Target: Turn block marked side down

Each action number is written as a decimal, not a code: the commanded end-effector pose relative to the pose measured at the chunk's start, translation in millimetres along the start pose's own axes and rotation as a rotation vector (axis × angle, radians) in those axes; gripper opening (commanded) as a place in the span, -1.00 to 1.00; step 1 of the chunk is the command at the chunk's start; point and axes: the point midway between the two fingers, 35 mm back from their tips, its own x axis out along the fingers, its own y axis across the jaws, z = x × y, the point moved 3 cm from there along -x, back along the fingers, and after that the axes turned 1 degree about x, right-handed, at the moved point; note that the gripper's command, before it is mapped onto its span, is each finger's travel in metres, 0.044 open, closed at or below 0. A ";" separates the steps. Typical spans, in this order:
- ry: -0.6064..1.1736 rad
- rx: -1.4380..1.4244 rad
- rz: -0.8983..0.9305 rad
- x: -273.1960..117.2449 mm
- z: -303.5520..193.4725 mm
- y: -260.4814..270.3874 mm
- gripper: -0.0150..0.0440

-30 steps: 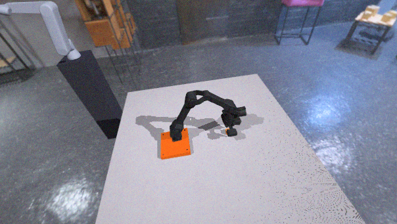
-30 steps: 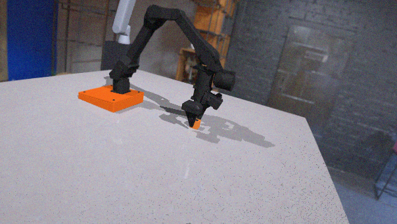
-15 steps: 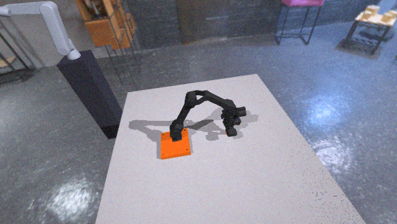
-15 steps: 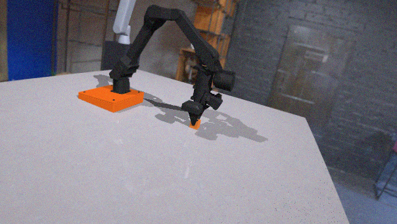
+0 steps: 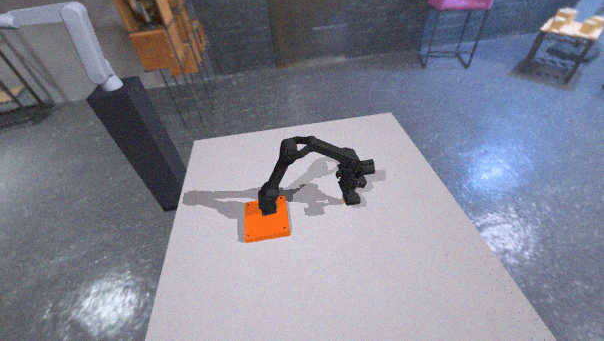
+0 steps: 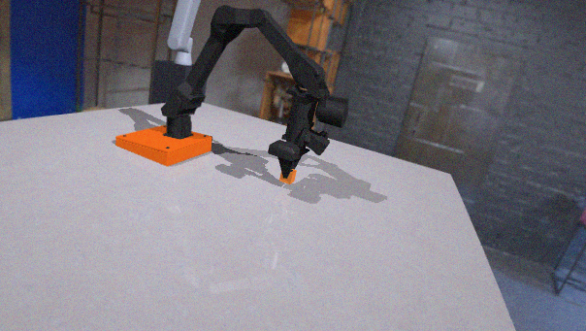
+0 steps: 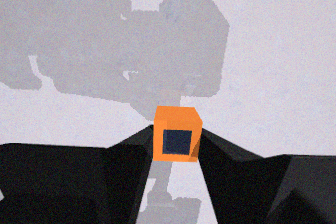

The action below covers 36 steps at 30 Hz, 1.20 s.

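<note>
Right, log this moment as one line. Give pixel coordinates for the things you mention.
fingers (image 6: 287, 174): shut on orange block (image 6: 291, 178) (image 7: 160, 145) | dark mark: faces up, toward wrist camera | turn-over: not done | table contact: cannot tell

The small orange block (image 6: 291, 177) (image 7: 177, 116) looks like smooth matt plastic, as does the flat orange base plate (image 5: 267, 229) (image 6: 146, 149). The angular black gripper (image 7: 175, 131) has a dull plastic look; across the top view's surroundings, the grey floor (image 5: 450, 98) is glossy.

a pale, flat, straight-edged table (image 5: 350, 273) (image 6: 218, 246) (image 7: 290, 75) carries a square, orange, slab-shaped base plate (image 5: 255, 230) (image 6: 146, 148), which lies flat toward the left. to its right, a small orange block (image 6: 290, 178) (image 7: 177, 116) with a dark square on top is at the tabletop; contact is unclear.
</note>
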 end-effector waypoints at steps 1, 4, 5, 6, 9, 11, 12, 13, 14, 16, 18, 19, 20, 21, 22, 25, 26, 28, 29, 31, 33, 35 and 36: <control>-0.015 0.006 0.002 -10.9 2.7 0.1 -0.49; -0.037 0.006 0.003 -9.7 2.6 0.1 -0.49; -0.052 0.006 0.003 -8.9 2.5 0.2 -0.49; -0.067 0.006 0.004 -8.1 2.4 0.2 -0.49; -0.112 0.006 0.005 -5.9 1.9 0.2 -0.49; -0.141 0.006 0.005 -4.6 1.4 0.2 -0.49; -0.156 0.006 0.005 -4.0 1.1 0.2 -0.49; -0.171 0.006 0.006 -3.4 0.8 0.2 -0.49; -0.186 0.006 0.006 -2.8 0.5 0.2 -0.49; -0.216 0.006 0.007 -1.7 -0.3 0.2 -0.49; -0.245 0.006 0.007 -0.8 -1.2 0.2 -0.49; -0.260 0.006 0.007 -0.3 -1.7 0.2 -0.49; -0.275 0.006 0.007 0.1 -2.2 0.2 -0.49; -0.290 0.006 0.008 0.5 -2.8 0.2 -0.49; -0.305 0.006 0.008 0.8 -3.4 0.2 -0.49; -0.349 0.006 0.008 1.7 -5.3 0.1 -0.49; -0.364 0.006 0.009 2.0 -6.0 0.1 -0.49; -0.394 0.006 0.009 2.4 -7.6 0.1 -0.49; -0.409 0.006 0.009 2.6 -8.4 0.1 -0.49; -0.438 0.006 0.009 2.9 -10.1 0.1 -0.49; -0.468 0.006 0.009 3.1 -12.0 0.0 -0.49; -0.497 0.006 0.010 3.2 -14.1 0.0 -0.49; -0.512 0.006 0.010 3.2 -15.1 0.0 -0.49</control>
